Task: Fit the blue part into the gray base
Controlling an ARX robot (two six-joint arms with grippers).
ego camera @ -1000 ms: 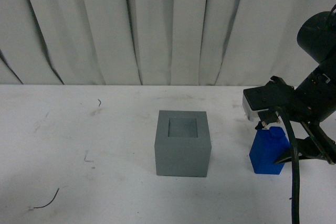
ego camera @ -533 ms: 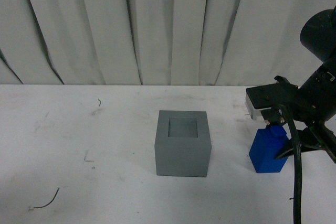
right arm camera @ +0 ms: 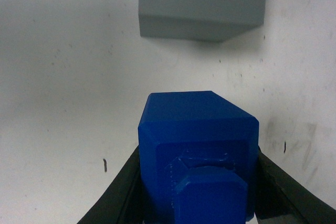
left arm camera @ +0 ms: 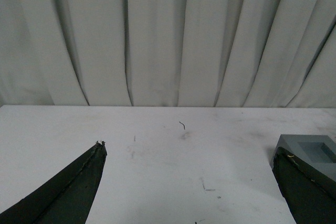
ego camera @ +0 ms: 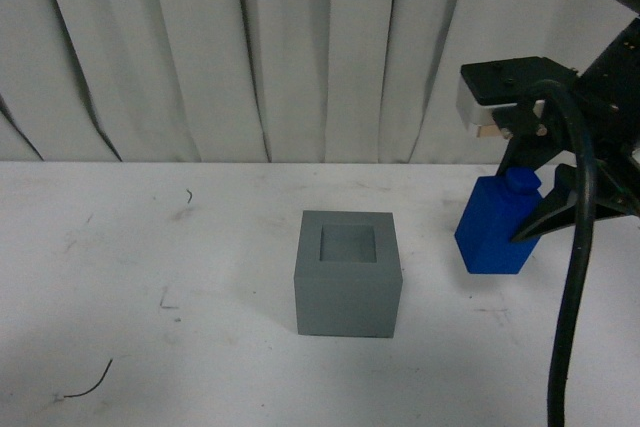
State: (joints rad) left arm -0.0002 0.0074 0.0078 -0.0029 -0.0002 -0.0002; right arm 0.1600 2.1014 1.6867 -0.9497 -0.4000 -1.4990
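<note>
The blue part [ego camera: 495, 232] has just come up off the desk [ego camera: 150, 277]. A moment ago it stood there; now it hangs in the air, tipped a bit, knob on top. Your right fingers [right arm camera: 123, 192] are squeezed on its two sides. So the pick-up looks done, and the carry comes next. The gray base [ego camera: 348, 272] sits to its left, apart from it, with its square hole [ego camera: 348, 243] open and facing up. Nothing lies between them. Your left fingers [left arm camera: 63, 195] are spread wide, holding nothing, well away from the base. A black cable [ego camera: 572, 287] hangs by the part.
</note>
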